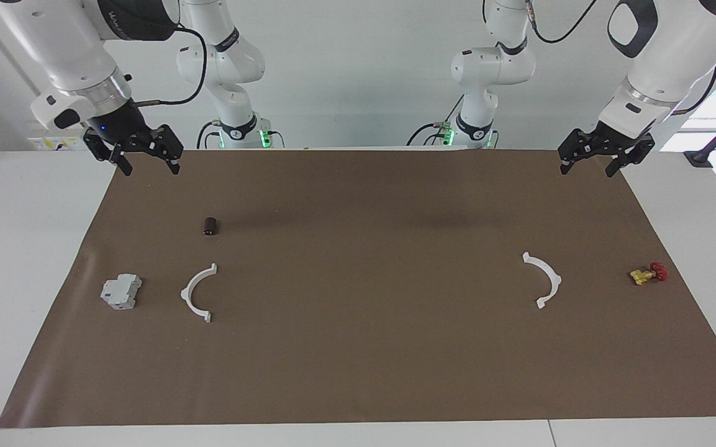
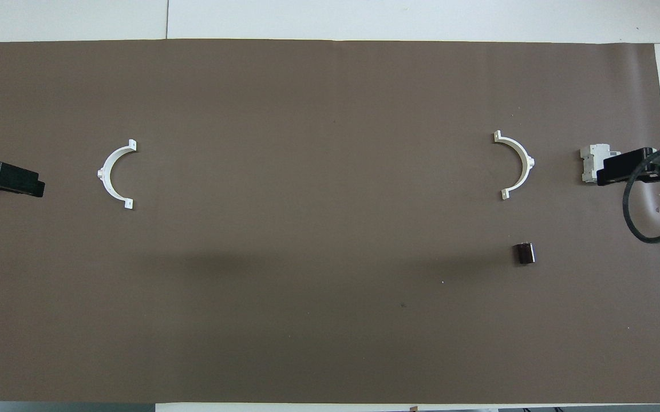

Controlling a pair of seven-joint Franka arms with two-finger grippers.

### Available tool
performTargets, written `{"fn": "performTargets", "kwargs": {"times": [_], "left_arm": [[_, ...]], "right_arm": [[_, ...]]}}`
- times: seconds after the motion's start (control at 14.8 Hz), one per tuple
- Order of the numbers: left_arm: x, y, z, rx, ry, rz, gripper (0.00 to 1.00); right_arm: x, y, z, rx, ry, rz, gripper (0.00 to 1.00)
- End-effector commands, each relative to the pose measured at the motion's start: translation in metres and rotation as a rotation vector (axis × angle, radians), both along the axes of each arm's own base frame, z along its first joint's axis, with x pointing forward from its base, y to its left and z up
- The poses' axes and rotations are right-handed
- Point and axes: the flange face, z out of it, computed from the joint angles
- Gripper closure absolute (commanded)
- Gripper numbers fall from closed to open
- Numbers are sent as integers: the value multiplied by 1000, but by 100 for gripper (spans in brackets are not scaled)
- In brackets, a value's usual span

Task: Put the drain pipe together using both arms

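The drain pipe lies in two separate white half-ring arcs on the brown mat [image 1: 358, 347]. One arc [image 1: 187, 292] [image 2: 526, 163] lies toward the right arm's end, beside a grey box. The other arc [image 1: 556, 277] [image 2: 106, 167] lies toward the left arm's end. Their open sides face each other across the mat. My right gripper [image 1: 148, 162] [image 2: 633, 167] is open and empty, raised over the mat at its own end. My left gripper [image 1: 589, 165] [image 2: 6, 178] is open and empty, raised over the mat at its end.
A grey blocky box [image 1: 122, 292] [image 2: 592, 163] sits beside the right-end arc. A small dark cylinder [image 1: 210, 226] [image 2: 524, 253] stands nearer the robots than that arc. A small red and yellow part [image 1: 648, 274] lies beside the left-end arc, toward the mat's edge.
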Motion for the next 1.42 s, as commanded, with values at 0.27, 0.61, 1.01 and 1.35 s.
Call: {"fn": "performTargets", "kwargs": {"times": [0.27, 0.61, 1.01, 1.35], "left_arm": [[-5, 2, 0, -14, 15, 16, 0], [2, 6, -6, -14, -42, 19, 0], [15, 10, -15, -10, -78, 23, 0], [42, 10, -54, -9, -91, 22, 0]], "right_arm": [[1, -3, -2, -18, -15, 16, 0], [-3, -22, -3, -6, 2, 5, 0], [28, -4, -45, -19, -38, 103, 0], [89, -14, -122, -41, -88, 263, 0]]}}
